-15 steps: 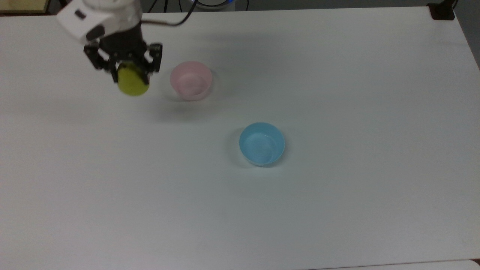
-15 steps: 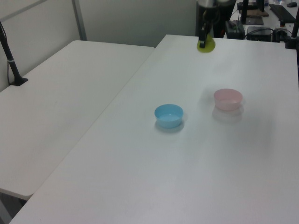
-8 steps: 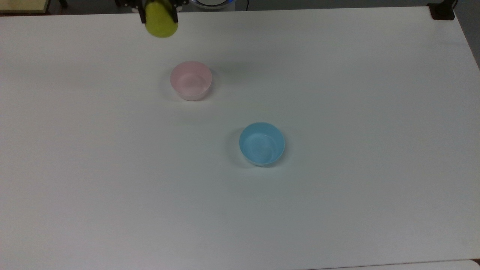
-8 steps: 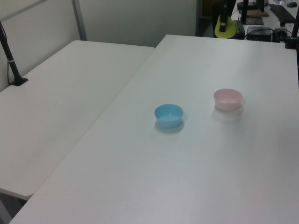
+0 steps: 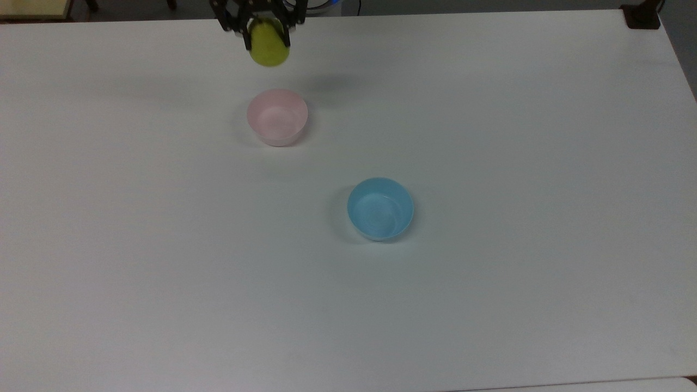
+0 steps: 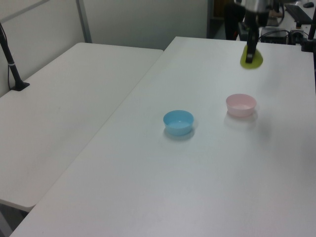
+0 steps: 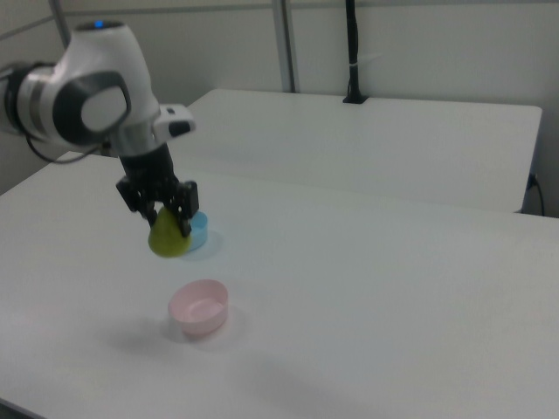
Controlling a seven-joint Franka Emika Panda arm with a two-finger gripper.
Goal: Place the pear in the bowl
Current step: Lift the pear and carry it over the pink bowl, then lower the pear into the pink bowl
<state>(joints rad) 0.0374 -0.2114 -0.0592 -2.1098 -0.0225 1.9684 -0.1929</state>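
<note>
My gripper is shut on the yellow-green pear, holding it in the air above the white table. The pale pink bowl stands on the table below it and is empty. In the top view the pear hangs just beyond the pink bowl's far rim, near the table's far edge. In the right view the pear is above and a little to the left of the bowl.
A light blue bowl of the same size stands empty nearer the table's middle. A second white table adjoins this one. A black clamp sits at the top view's far right corner.
The gripper carried the pear from left of the pink bowl up to the far edge, then to the top view's right and slightly farther back, ending just behind the bowl.
</note>
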